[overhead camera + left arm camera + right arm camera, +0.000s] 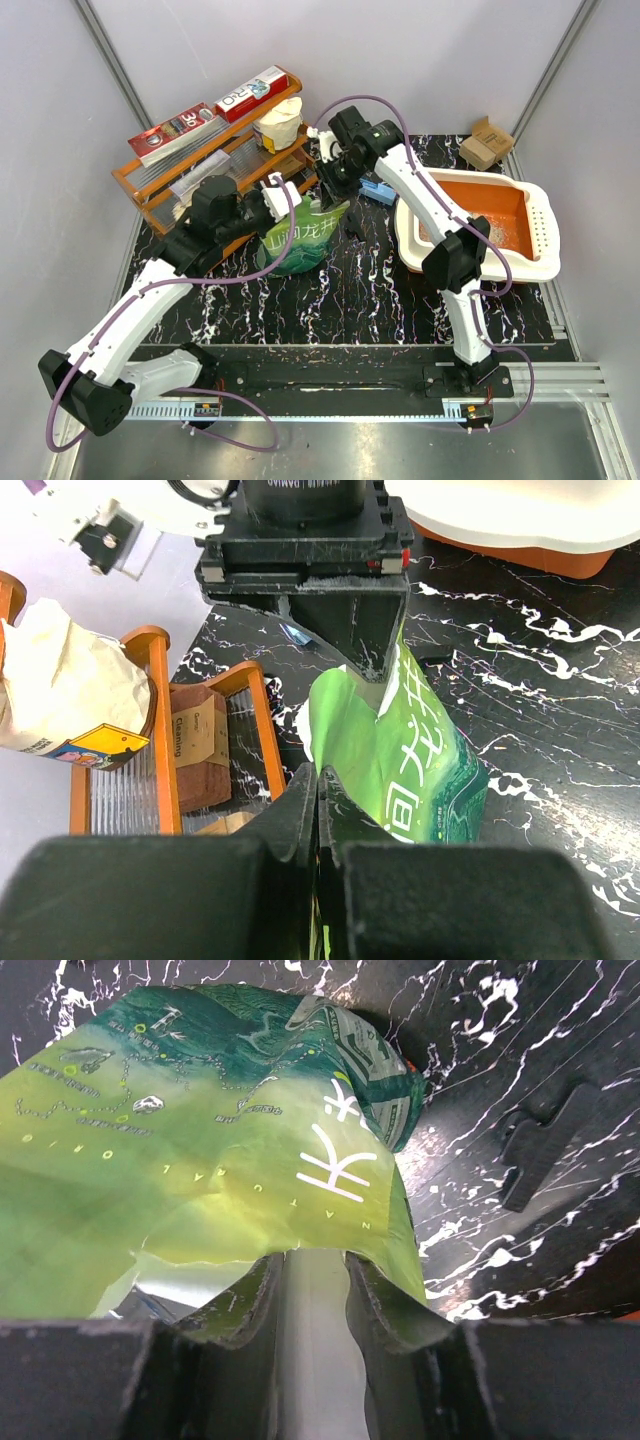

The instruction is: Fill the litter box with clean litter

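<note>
1. Pinches the top left edge of the green pouch (300, 238) with the left gripper (317, 785), fingers pressed almost together with only the film between them.
2. Grips the pale handle of a scoop in the pouch's mouth with the right gripper (310, 1275); from the left wrist view, tapers straight onto the crumpled rim of the pouch.
3. Stands the pouch upright on the black marbled table (380, 285), between the two grippers and just in front of the orange wire rack (160, 185).
4. Finds the litter box (545, 228) to the right of the pouch and apart from it, flat on the table near the right wall, white rim around an orange inside.
5. Shows the clean litter (510, 236) as a pale patch on the box floor toward its right end, with bare orange floor at the left end.
6. Sets a small cardboard box (487, 143) behind the litter box, at the far right corner.
7. Carries red-and-white cartons (215, 112) on top of the rack and a pale paper bag (277, 128) at its right end.
8. Puts a blue item (378, 190) on the table close by the right arm; cannot tell what kind.
</note>
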